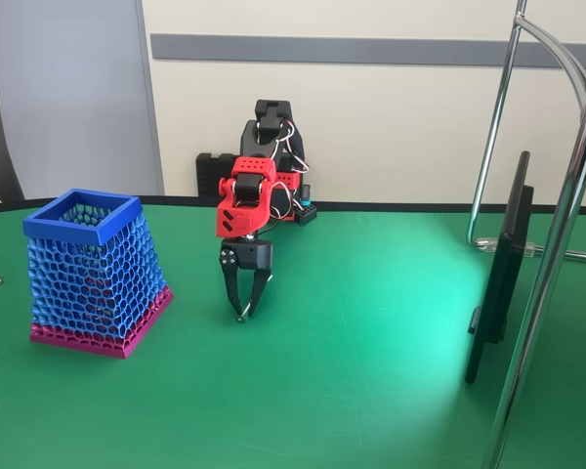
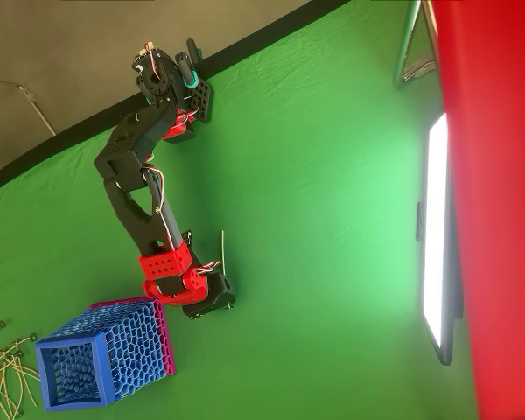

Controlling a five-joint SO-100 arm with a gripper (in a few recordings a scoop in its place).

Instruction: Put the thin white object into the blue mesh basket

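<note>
Thin white stick (image 2: 222, 252): light, stiff, slippery; slants up from the green desk (image 2: 315, 219) between the gripper's fingertips. Grip mid-shaft. Jaws nearly together at desk level; the stick between them.

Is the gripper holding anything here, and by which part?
Cannot tell: the gripper is down at one end of the thin white object, but a pinch isn't clear.
</note>
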